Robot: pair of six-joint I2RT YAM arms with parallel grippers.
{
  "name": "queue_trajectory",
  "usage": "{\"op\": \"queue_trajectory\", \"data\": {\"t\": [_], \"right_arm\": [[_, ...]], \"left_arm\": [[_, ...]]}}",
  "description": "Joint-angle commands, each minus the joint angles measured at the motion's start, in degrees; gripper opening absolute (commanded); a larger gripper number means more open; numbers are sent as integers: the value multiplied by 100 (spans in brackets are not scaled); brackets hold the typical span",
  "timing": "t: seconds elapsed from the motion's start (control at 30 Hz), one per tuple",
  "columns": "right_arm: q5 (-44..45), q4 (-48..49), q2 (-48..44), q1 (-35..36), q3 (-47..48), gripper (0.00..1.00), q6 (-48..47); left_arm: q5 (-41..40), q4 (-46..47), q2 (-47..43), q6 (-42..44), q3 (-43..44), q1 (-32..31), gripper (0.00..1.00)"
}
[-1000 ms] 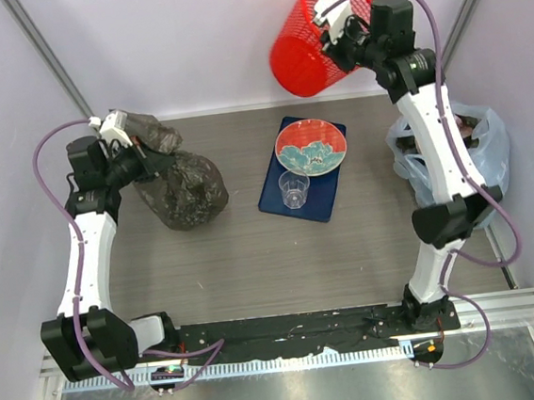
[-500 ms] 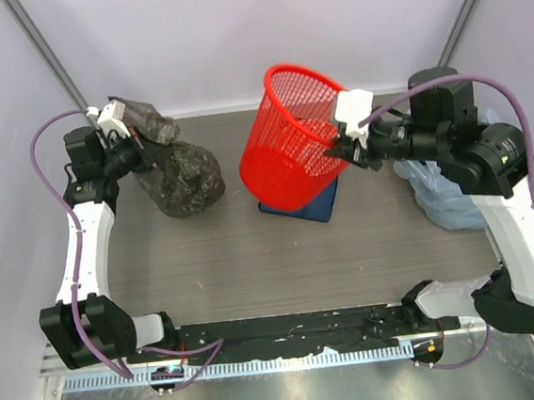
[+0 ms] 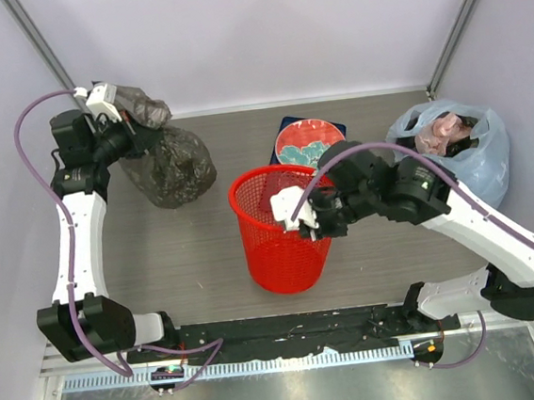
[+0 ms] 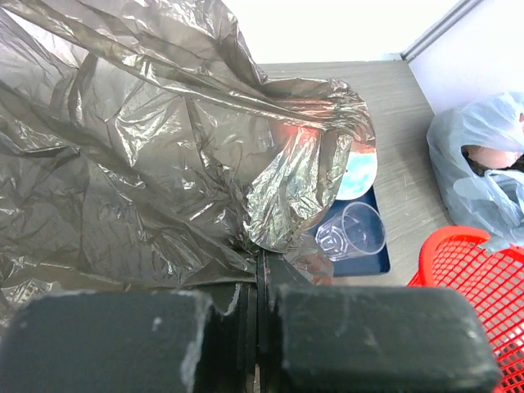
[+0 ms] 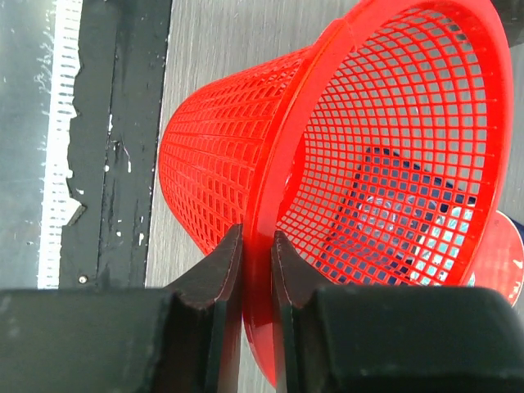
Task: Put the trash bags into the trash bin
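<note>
The dark grey-brown trash bag (image 3: 171, 168) hangs at the back left of the table, its lower part above the table. My left gripper (image 3: 126, 127) is shut on the bag's gathered top; the bag fills the upper left of the left wrist view (image 4: 147, 164). The red mesh trash bin (image 3: 279, 241) is held up over the table's front middle. My right gripper (image 3: 299, 218) is shut on the bin's solid rim at its right side. In the right wrist view the rim (image 5: 258, 270) sits between my two fingers.
A pale blue plastic bag (image 3: 470, 143) with pinkish contents sits at the back right. A dark blue tray (image 3: 290, 128) with a patterned plate (image 3: 305, 143) lies behind the bin. A clear plastic cup (image 4: 354, 231) stands on that tray.
My right arm has carried the red bin from high at the back down to above the table's front middle. My left gripper has lifted the bag's top slightly up and back.
</note>
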Motion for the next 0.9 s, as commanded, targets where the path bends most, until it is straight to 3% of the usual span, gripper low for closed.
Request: {"op": "queue_trajectory", "data": {"t": [0.0,0.5,0.7,0.77,0.8,0.87], "right_arm": [[981,622,3,449,-49,1,-4],[1772,1746,-66,1109,-1674,1,-285],[1659,1879,-75,1153,-1947,1,-294],[1571,1800,-58,1179,-1947,17,-294],[1457,1773,-58,1179,-1930,33,-303],[1368,1712,-40,1188,-1912,45,-294]], "left_arm": [[-126,-208,50,0,346,65,0],[-117,-15,-363,-97,-14,73,0],[-73,-68,-512,-88,-50,73,0],[-65,-112,-565,-80,3,73,0],[-56,-147,-583,-80,38,73,0],[-56,-235,-618,-53,187,74,0]]}}
